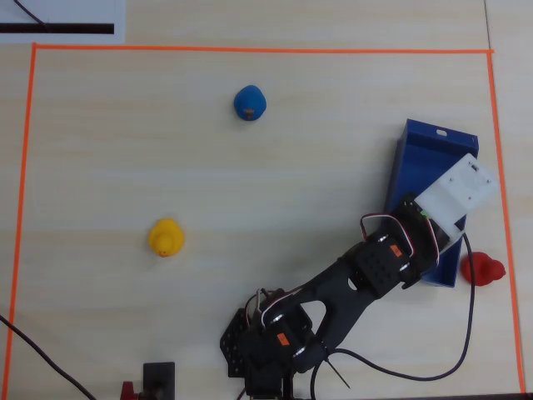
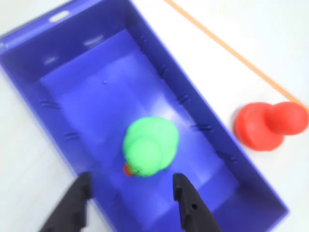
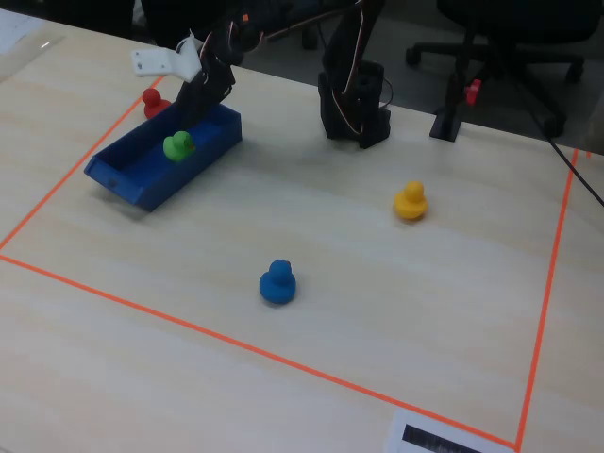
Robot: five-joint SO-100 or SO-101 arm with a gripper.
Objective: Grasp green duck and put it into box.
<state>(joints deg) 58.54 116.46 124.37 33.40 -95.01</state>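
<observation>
Green duck [image 2: 150, 146] sits on the floor of the blue box [image 2: 203, 128], free of the pincer [image 2: 133, 191], whose jaws stand apart just above it; the drop looks done, so the arm hangs over the box.

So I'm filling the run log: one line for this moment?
green duck: in blue box, released | gripper: open above it | red duck: outside box
</observation>
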